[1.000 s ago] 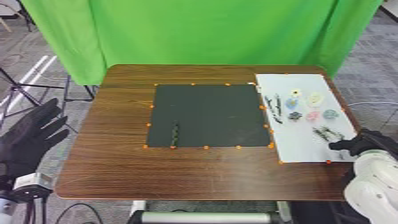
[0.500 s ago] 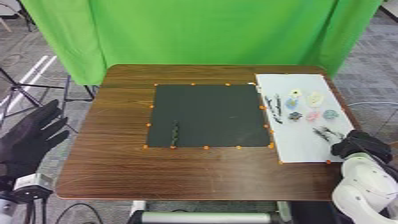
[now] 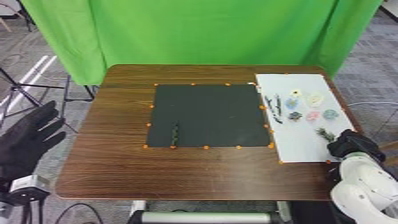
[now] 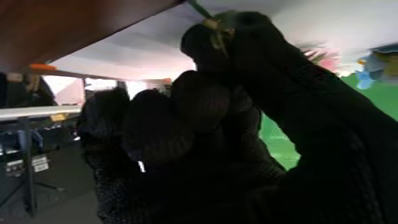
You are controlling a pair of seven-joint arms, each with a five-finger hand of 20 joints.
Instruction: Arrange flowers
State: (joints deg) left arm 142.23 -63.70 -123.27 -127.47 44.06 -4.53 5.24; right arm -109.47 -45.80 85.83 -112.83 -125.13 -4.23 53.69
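In the head view, my right hand (image 3: 353,144) is at the lower right edge of the white sheet (image 3: 303,146), beside a green sprig (image 3: 326,134). The right wrist view shows my right hand (image 4: 233,65) with thumb and finger pinching a thin green stem (image 4: 201,9). Small flowers lie farther up the sheet: a white one (image 3: 296,93), a pale yellow one (image 3: 314,100), a pink one (image 3: 312,116) and a blue-green one (image 3: 330,114). A dark green stem (image 3: 175,135) lies on the black mat (image 3: 210,115). My left hand (image 3: 31,137) is open off the table's left side.
Dark slender stems (image 3: 278,107) lie along the sheet's left side. Small orange markers edge the mat and sheet on the brown table (image 3: 195,172). A green curtain (image 3: 213,35) hangs behind the table.
My right hand has shifted slightly and turned at the sheet's lower right corner, and now covers part of the greenery there. The left hand has barely moved.
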